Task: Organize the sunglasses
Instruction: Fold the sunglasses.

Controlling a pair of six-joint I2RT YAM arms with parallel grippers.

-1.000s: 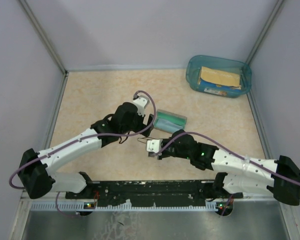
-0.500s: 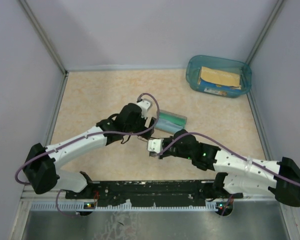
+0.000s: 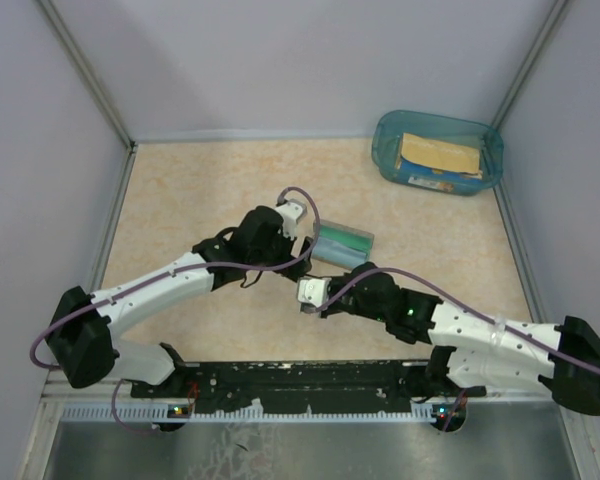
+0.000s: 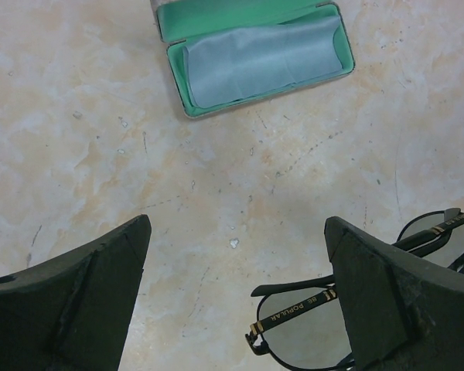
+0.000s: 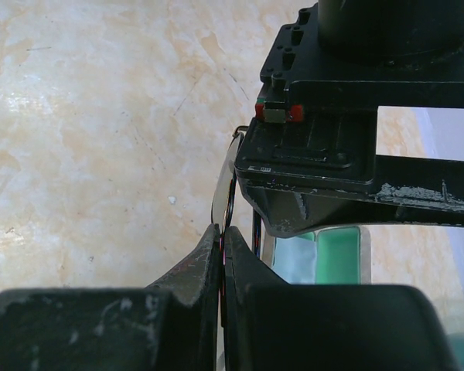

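Observation:
The sunglasses (image 4: 325, 313) are a thin dark wire-framed pair with one temple arm folded across a pale lens, at the lower right of the left wrist view. My right gripper (image 5: 223, 232) is shut on their rim, with the lens edge-on above the fingertips. My left gripper (image 4: 236, 232) is open, its right finger (image 4: 394, 301) overlapping the sunglasses and its left finger off to the side. The grey case (image 4: 255, 58) lies open beyond, green inside, with the light blue cloth (image 4: 263, 58) in it. In the top view both grippers meet mid-table, left (image 3: 300, 255) and right (image 3: 301, 287), beside the case (image 3: 342, 243).
A teal plastic bin (image 3: 438, 152) with a tan packet inside stands at the back right corner. Grey walls bound the tabletop on three sides. The left gripper's body (image 5: 356, 139) hangs close above the right fingers in the right wrist view.
The left arm has shifted a little lower and nearer, closing on the right gripper and the sunglasses. The right gripper has held nearly still, shut on the sunglasses.

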